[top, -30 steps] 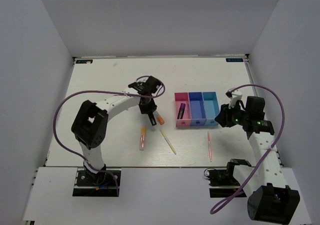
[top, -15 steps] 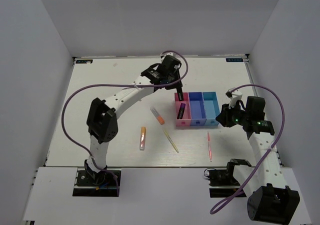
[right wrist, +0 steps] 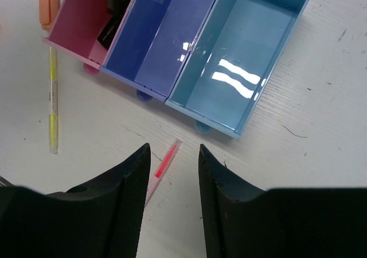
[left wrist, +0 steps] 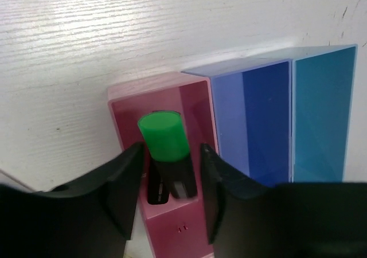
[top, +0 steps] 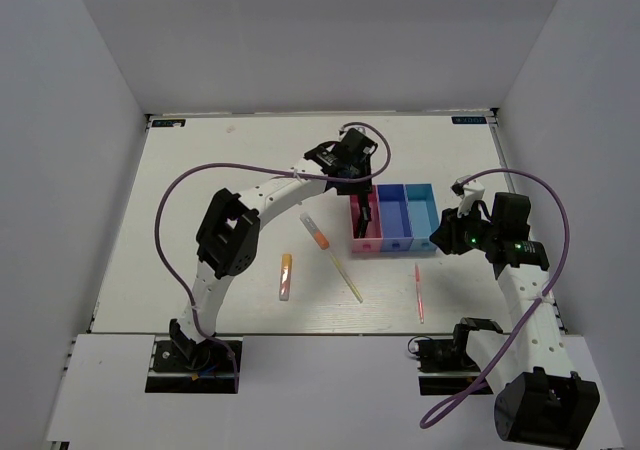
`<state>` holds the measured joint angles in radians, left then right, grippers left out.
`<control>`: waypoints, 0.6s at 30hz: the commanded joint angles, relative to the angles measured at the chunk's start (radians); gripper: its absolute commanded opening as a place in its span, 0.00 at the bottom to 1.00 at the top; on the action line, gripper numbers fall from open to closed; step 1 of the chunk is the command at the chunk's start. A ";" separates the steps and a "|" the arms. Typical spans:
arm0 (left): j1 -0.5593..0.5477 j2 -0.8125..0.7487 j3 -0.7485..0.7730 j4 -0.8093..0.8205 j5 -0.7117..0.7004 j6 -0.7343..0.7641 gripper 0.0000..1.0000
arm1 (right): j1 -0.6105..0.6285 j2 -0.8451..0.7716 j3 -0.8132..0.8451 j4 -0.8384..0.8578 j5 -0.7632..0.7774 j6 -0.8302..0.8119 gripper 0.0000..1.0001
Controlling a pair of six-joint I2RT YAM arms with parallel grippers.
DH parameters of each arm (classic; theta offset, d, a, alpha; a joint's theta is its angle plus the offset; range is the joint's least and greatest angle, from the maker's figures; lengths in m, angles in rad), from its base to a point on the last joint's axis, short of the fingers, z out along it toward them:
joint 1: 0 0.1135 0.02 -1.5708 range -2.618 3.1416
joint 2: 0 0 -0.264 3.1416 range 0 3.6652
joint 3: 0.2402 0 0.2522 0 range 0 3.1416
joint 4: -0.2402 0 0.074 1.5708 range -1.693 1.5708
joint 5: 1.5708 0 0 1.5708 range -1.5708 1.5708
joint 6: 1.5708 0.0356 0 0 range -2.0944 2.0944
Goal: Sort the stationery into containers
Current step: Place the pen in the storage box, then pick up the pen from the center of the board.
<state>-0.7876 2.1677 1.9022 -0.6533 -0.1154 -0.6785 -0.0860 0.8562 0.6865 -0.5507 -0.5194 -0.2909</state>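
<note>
— Count?
— Three bins [top: 393, 216]. My left jaws release one green-capped marker [left wrist: 163, 136], cap uppermost, axis steeply down into the pink bin [left wrist: 192, 106]; right jaws apart, empty. On the tabletop [top: 200, 170]: one orange-capped marker [top: 316, 232], one highlighter [top: 286, 275], one yellow pen [top: 343, 278], one pink-red pen [top: 419, 292].

The left arm [top: 265, 198] is arching across the white table [top: 200, 160], and the left gripper [top: 358, 205] is hanging over the far end of the pink bin [top: 368, 234], its jaws too small to read from above. That bin is sitting joined in 1 row with the dark blue bin [top: 394, 220] and the light blue bin [top: 423, 215]. The right gripper [top: 441, 237] is hovering just beside the light blue bin's near right corner. 4 items are lying loose: an orange-capped marker [top: 316, 232] left of the pink bin, an orange-pink highlighter [top: 286, 275], a yellow pen [top: 342, 275] and a pink-red pen [top: 419, 292].
</note>
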 commanded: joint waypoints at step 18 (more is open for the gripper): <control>0.085 -0.287 -0.261 -0.224 -0.189 -0.163 0.47 | -0.011 -0.006 0.011 0.012 -0.019 0.001 0.43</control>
<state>-0.7689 1.9133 1.6558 -0.7540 -0.2718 -0.7368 -0.0925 0.8562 0.6865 -0.5510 -0.5236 -0.2920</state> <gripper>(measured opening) 0.406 0.431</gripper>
